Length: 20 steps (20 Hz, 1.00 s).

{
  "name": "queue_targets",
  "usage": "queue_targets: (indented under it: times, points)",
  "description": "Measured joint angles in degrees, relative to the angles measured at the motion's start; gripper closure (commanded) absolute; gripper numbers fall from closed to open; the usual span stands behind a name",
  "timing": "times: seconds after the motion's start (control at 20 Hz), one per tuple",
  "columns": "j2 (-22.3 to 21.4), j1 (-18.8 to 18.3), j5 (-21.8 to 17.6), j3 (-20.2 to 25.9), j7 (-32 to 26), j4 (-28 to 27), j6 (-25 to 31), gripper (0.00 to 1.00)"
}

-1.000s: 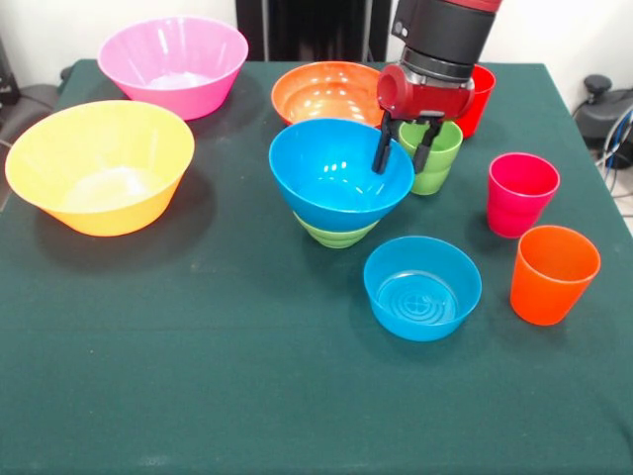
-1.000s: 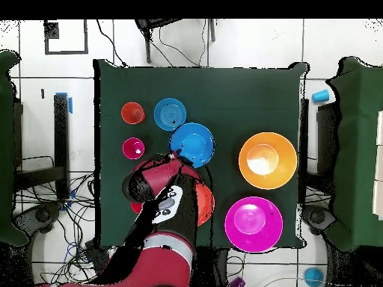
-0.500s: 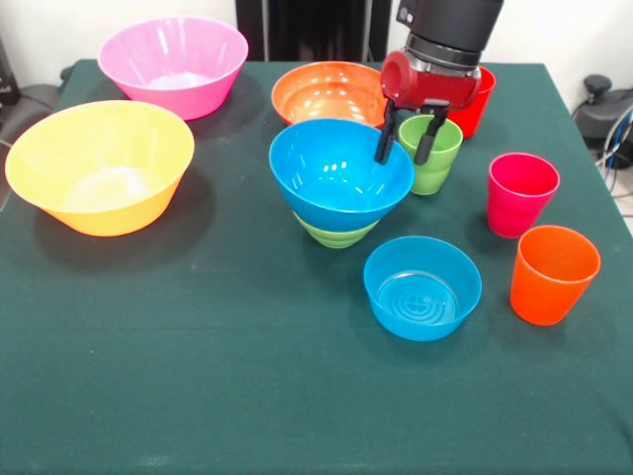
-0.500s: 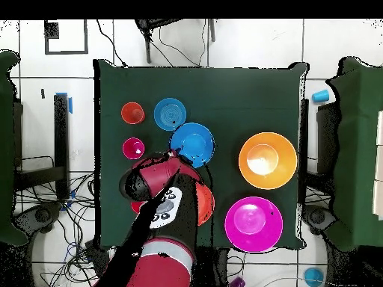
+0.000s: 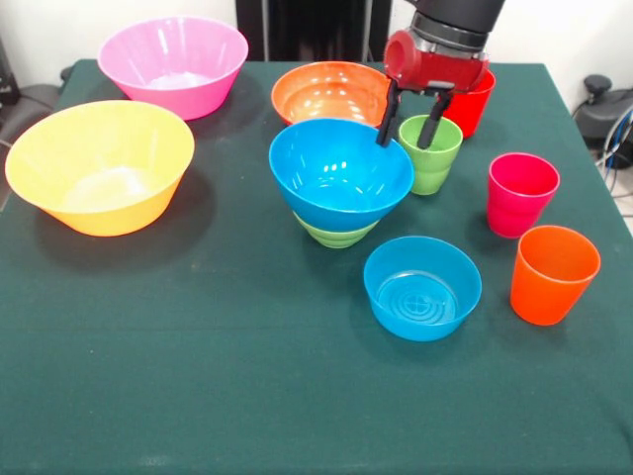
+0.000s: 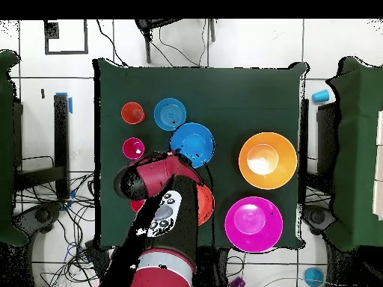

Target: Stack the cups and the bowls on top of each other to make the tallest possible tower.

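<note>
- Gripper [image 5: 406, 129] spread apart, holding nothing; one finger [image 5: 386, 127] outside the green cup [image 5: 430, 154], the other over the cup's mouth, tips about level with its rim.
- Green cup upright, toward the table's [image 5: 198, 396] far edge, just beside the blue bowl [image 5: 340, 174]; red cup [image 5: 473, 101] behind it, partly hidden by the arm.
- Tower: blue bowl seated on the small green bowl [image 5: 335, 234], near table centre; only two pieces.
- Orange-red bowl [image 5: 327, 92] at the far edge, just behind the tower.
- Translucent blue bowl [image 5: 422, 287] in front of the tower, apart from it.
- Pink cup [image 5: 520, 193] and orange cup [image 5: 552, 274] close together by the right edge in front view.
- Pink bowl [image 5: 174, 64] at the far left corner; yellow bowl [image 5: 99, 165] at the left edge, in front of it.
- Overhead: arm [image 6: 161, 198] covers green and red cups.
</note>
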Motion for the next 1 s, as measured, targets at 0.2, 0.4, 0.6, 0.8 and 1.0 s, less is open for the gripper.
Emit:
queue_targets:
  times: [0.2,0.4,0.6,0.8,1.0]
  points:
    - [-1.24,-1.27,1.36,2.14,0.00,0.79,1.36,0.00]
    - [-2.49,-4.33,2.52,6.04,0.00,2.40,3.10,0.00]
    - [-3.53,-7.66,3.24,9.86,0.00,4.34,5.37,0.00]
    - [-3.41,-8.59,3.28,11.32,0.00,5.16,7.87,0.00]
    - [-2.93,-8.21,3.40,11.64,0.00,5.17,10.67,0.00]
